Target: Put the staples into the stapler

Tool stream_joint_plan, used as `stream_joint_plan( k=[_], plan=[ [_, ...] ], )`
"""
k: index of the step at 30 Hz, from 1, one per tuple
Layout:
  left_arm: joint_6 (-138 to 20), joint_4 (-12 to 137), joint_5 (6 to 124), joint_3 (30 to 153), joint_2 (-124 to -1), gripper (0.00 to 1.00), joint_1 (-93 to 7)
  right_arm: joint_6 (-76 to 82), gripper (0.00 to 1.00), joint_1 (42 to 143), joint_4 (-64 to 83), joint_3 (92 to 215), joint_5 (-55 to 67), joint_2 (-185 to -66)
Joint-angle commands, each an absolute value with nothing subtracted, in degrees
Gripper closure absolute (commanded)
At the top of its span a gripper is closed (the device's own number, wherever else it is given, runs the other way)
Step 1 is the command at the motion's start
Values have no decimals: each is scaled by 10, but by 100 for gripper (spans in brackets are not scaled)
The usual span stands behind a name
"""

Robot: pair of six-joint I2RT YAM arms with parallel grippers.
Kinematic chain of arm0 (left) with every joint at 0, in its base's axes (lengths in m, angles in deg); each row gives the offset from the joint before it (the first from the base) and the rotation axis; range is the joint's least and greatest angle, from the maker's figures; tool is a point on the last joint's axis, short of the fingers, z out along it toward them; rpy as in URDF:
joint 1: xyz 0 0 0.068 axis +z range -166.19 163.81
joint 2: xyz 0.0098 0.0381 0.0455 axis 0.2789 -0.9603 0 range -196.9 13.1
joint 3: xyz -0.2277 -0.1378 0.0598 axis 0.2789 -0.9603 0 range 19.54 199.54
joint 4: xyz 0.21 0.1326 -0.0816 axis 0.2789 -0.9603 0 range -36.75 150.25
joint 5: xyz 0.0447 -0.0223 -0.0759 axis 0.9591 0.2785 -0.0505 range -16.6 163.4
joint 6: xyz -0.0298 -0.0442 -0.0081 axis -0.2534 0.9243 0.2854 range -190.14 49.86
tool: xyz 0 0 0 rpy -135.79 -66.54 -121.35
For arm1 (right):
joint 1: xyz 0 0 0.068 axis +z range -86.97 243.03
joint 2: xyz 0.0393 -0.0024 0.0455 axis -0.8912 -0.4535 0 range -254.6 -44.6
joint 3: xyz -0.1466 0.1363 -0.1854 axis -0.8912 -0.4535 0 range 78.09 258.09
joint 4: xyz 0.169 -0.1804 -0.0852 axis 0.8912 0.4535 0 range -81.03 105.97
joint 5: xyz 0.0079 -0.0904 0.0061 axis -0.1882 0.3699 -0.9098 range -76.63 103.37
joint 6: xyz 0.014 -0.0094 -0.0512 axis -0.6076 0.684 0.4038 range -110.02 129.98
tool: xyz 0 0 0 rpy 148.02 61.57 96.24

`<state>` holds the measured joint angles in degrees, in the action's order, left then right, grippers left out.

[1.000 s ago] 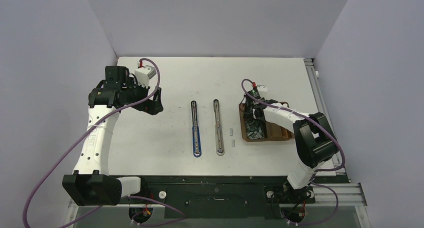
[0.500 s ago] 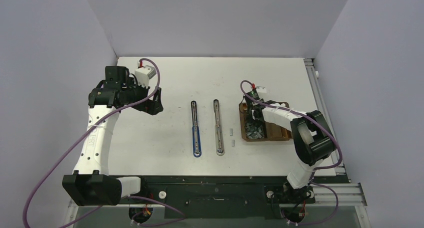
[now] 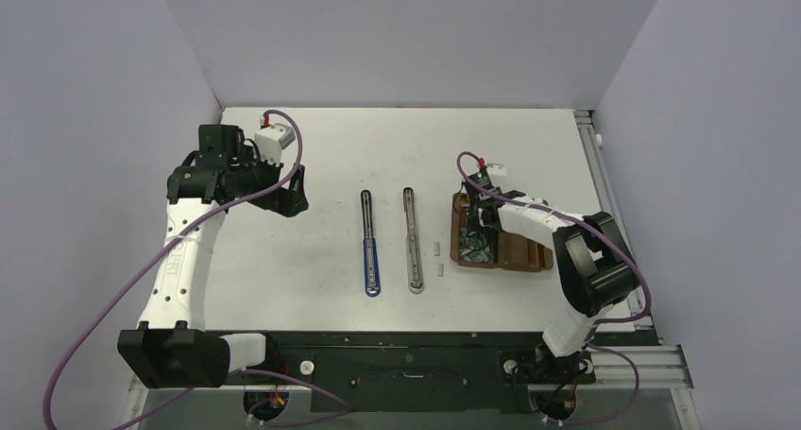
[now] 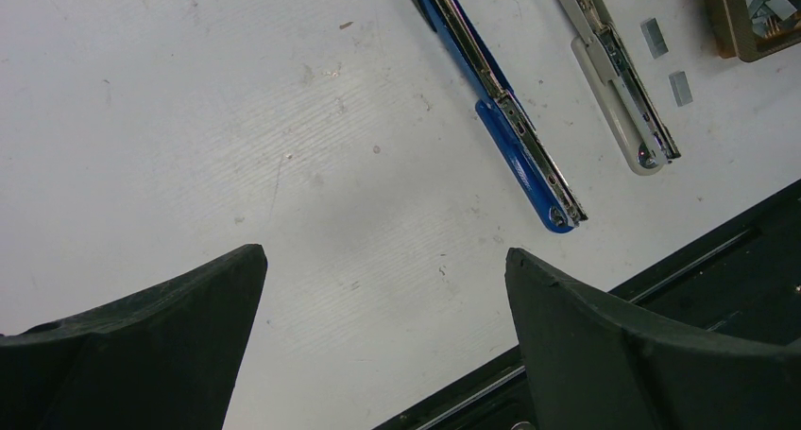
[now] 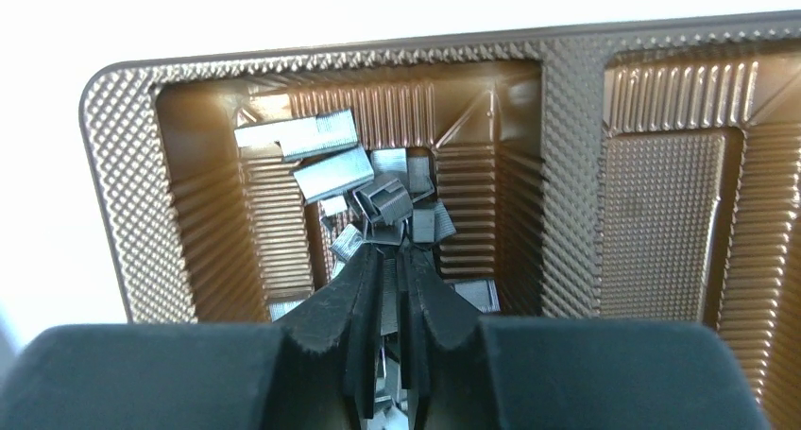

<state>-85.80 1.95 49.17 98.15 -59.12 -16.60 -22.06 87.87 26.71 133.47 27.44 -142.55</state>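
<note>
Two opened staplers lie side by side mid-table: a blue one [image 3: 370, 246] [image 4: 501, 118] and a grey one [image 3: 414, 241] [image 4: 614, 61]. The staples [image 5: 326, 156] [image 3: 477, 248] sit in a loose pile in the left compartment of a brown plastic tray [image 5: 123, 165] [image 3: 519, 255]. My right gripper [image 5: 392, 250] [image 3: 482, 224] reaches down into that pile, shut, with a staple strip pinched between its fingers. Far left above bare table, my left gripper [image 4: 383, 255] [image 3: 293, 192] hangs wide open, holding nothing.
Two loose staple strips [image 3: 440, 258] [image 4: 654, 35] lie on the table between the grey stapler and the tray. The tray's right compartments [image 5: 661, 222] hold nothing. The table's black front rail [image 4: 661, 269] runs well clear of the left gripper.
My right gripper has shut on the staples in the tray, and the tray has twisted slightly. The left arm has not moved.
</note>
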Motion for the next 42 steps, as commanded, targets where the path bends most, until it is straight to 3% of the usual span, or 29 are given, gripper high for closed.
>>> stream_joint_plan(
  k=[1,25,42],
  plan=[
    [-862,26,489,995,-577,4,-166,-229,91,879,273,1329,273,-1368],
    [-862,31,481,989,-579,4,-166,-227,91,881,323,1360,219,-1268],
    [-866,31,490,983,-574,4,-166,-281,91,981,286,1457,211,-1415]
  ],
)
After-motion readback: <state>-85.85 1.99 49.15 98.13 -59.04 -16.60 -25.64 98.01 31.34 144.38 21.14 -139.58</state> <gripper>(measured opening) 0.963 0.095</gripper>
